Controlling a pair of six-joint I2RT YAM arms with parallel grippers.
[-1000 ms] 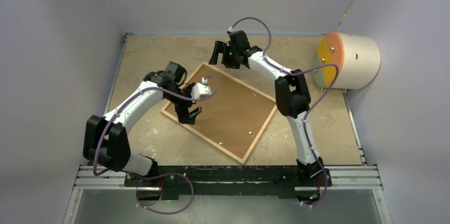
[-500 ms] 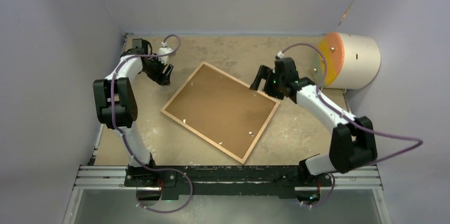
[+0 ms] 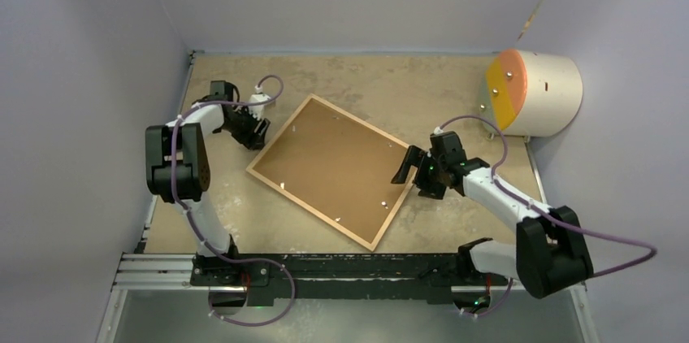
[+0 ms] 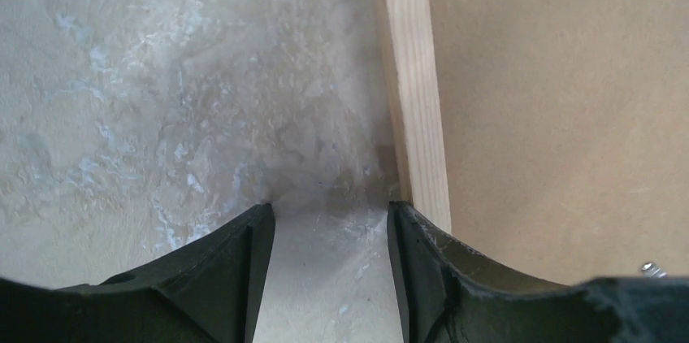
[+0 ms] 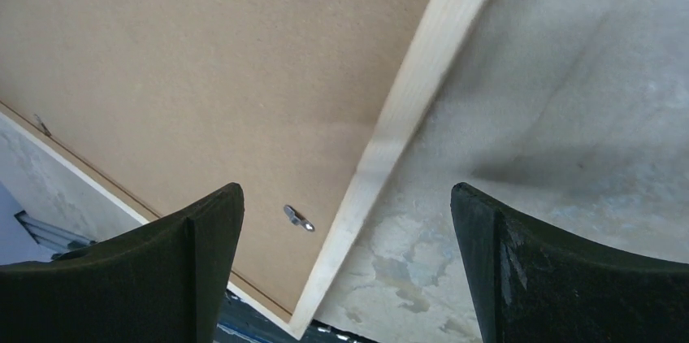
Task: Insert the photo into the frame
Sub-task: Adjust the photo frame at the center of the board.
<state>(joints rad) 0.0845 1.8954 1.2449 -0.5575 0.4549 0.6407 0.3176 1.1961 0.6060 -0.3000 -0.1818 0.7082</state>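
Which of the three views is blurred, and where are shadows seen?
Top external: even light, no glare, the frame sharp. Left wrist: sharp, soft shadow on the table ahead of the left end effector. Right wrist: frame strip slightly smeared, a dark shadow band on the table.

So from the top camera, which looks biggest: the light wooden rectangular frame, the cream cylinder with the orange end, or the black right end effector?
Largest: light wooden rectangular frame.
Middle: cream cylinder with orange end.
Smallest: black right end effector.
None look alike.
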